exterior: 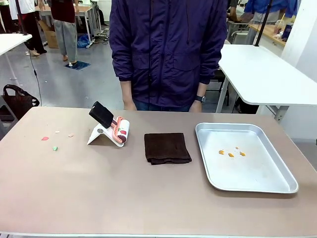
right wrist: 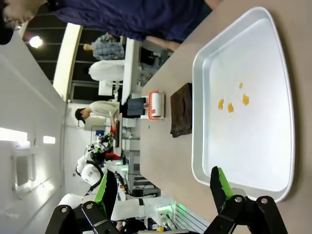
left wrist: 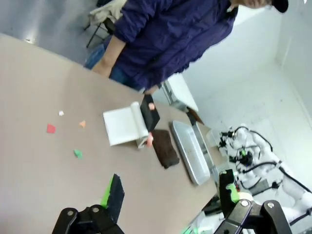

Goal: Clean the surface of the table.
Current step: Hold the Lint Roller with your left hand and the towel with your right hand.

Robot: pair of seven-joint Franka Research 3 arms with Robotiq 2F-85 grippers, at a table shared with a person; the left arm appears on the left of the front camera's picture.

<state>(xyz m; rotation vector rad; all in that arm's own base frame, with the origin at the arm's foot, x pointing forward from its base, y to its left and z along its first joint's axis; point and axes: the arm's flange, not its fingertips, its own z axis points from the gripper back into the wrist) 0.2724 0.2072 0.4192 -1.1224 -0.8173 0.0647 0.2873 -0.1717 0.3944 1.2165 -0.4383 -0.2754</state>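
Wide and brown, the table (exterior: 99, 198) had small coloured bits (exterior: 45, 138) on its left side and a dark cloth (exterior: 167, 148) in the middle. The left gripper (left wrist: 170, 187) and the right gripper (right wrist: 163, 178) were wide open and empty. The bits lay nearer the left one.

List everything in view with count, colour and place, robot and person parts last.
table: one, brownish-taupe, spans the front view
cloth: one, dark brown, folded, middle of the table
tray: one, silver, on the table's right side
crumbs: a few, orange, inside the tray
scraps: four, pink, white and green, on the table's left side
lint roller: one, white with black and pink, left of the cloth
person: one, purple jacket, far side
left fingers: two, black with green pads, open
right fingers: two, same colours, open
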